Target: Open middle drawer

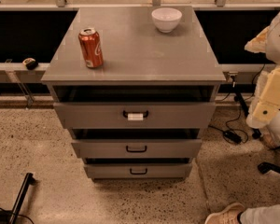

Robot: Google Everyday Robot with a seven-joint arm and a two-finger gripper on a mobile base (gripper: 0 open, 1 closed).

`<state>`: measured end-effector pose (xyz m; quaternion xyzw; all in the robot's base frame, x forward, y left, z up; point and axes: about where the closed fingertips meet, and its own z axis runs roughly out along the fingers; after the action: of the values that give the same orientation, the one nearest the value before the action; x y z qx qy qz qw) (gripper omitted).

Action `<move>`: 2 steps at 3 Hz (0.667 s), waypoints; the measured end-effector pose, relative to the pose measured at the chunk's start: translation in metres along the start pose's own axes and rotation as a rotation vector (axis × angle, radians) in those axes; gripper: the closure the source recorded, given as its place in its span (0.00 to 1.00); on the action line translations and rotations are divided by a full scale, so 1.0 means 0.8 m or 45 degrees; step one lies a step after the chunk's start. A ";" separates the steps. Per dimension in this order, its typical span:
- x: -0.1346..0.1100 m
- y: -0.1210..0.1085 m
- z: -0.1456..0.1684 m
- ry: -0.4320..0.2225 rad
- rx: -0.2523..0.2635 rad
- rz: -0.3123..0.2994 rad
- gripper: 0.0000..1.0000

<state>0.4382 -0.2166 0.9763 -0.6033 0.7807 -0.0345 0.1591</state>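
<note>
The grey cabinet (130,55) stands in the middle of the camera view with three drawers. The middle drawer (102,149) is wide and shallow, with a small black loop handle (136,149). Above it is the taller drawer (93,115) with a white tag on its handle (135,115). Below it is the narrower bottom drawer (107,171). A dark gap shows above each drawer front. White and yellow parts of my arm (270,92) show at the right edge, well right of the cabinet. My gripper is in view there too.
A red soda can (91,47) and a white bowl (166,19) stand on the cabinet top. Black cables (231,134) lie on the floor at the right. A person's shoe (226,213) is at the bottom right. A black bar (21,197) lies at the bottom left.
</note>
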 end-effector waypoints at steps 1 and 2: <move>0.000 0.000 0.000 0.000 0.000 0.000 0.00; 0.008 0.013 0.039 -0.032 -0.012 -0.001 0.00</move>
<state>0.4361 -0.2156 0.9428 -0.6047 0.7786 -0.0232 0.1661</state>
